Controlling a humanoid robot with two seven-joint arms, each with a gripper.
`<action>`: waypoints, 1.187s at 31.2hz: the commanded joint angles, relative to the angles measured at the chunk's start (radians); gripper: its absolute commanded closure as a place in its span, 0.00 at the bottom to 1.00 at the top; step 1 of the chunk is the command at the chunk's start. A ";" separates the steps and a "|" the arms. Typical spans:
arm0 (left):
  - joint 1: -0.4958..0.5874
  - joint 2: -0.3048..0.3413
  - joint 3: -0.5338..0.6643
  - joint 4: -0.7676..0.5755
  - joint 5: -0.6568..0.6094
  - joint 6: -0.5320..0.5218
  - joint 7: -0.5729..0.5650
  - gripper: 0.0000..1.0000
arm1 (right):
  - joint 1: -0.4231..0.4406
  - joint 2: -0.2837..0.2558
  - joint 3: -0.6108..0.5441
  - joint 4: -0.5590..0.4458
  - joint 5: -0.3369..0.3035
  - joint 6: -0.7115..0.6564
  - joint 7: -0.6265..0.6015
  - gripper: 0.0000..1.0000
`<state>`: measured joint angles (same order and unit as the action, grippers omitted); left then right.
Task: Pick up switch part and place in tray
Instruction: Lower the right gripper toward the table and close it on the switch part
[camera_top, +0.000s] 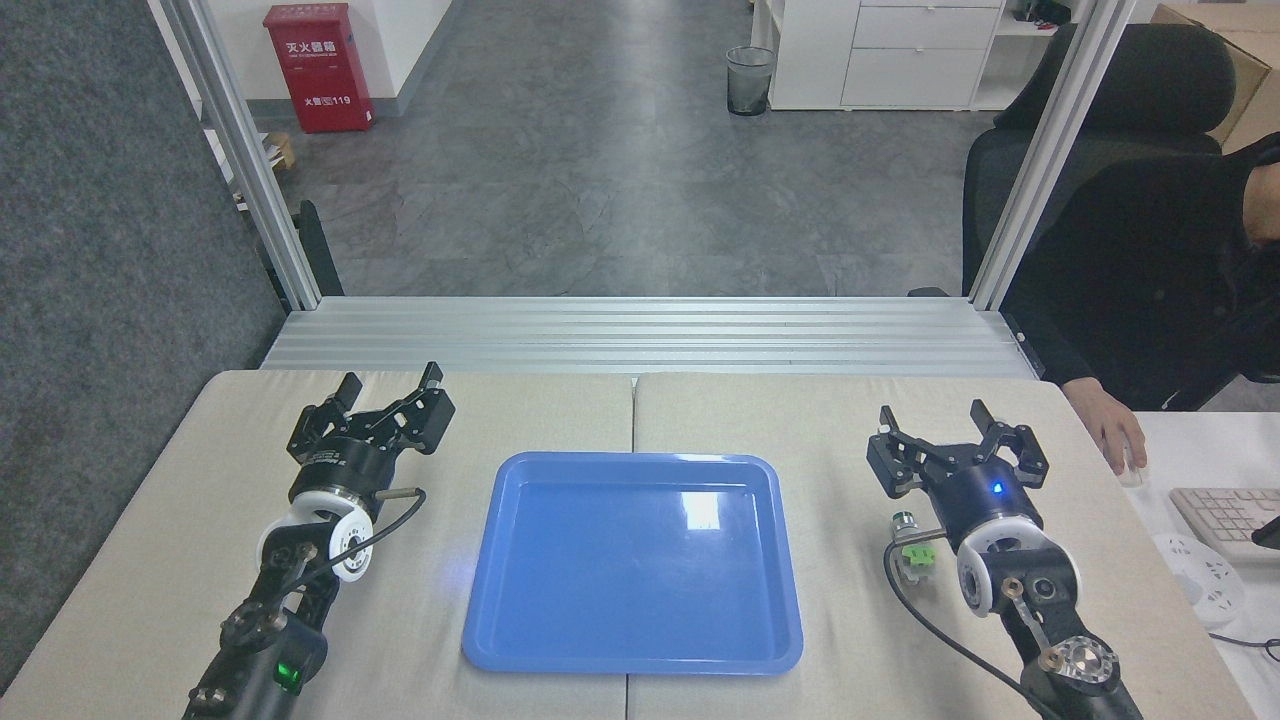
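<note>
Nothing is done yet: the switch part lies on the surface just beside my right tool, jaws wide and empty; the tray holds nothing

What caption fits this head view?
Both grippers, left and right, open; switch part on table beside empty blue tray.

Tray: glossy blue, white glare patch far-right of centre. Switch part: silver metal end, bright green + white body. Table: plain beige, two panels w/ a thin seam. Left gripper & right gripper: black, white ring at each wrist; blue light on right one, green light on near left arm. Far left: red cabinet w/ white lettering. Floor: mottled dark grey.
</note>
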<state>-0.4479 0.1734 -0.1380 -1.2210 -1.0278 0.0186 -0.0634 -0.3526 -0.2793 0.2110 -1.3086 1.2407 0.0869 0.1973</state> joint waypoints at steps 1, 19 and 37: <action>0.000 0.000 0.000 0.000 0.000 0.000 0.000 0.00 | 0.089 0.012 0.021 -0.006 -0.010 -0.029 0.010 0.03; 0.000 0.000 0.000 0.000 0.000 0.000 0.000 0.00 | 0.141 0.017 0.004 0.150 -0.092 -0.027 0.010 0.06; 0.000 0.000 0.000 0.000 0.000 0.000 0.000 0.00 | 0.106 0.019 0.007 0.233 -0.181 -0.042 0.010 0.14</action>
<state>-0.4479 0.1734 -0.1380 -1.2210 -1.0278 0.0186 -0.0634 -0.2439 -0.2621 0.2170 -1.1542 1.0832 0.0530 0.2076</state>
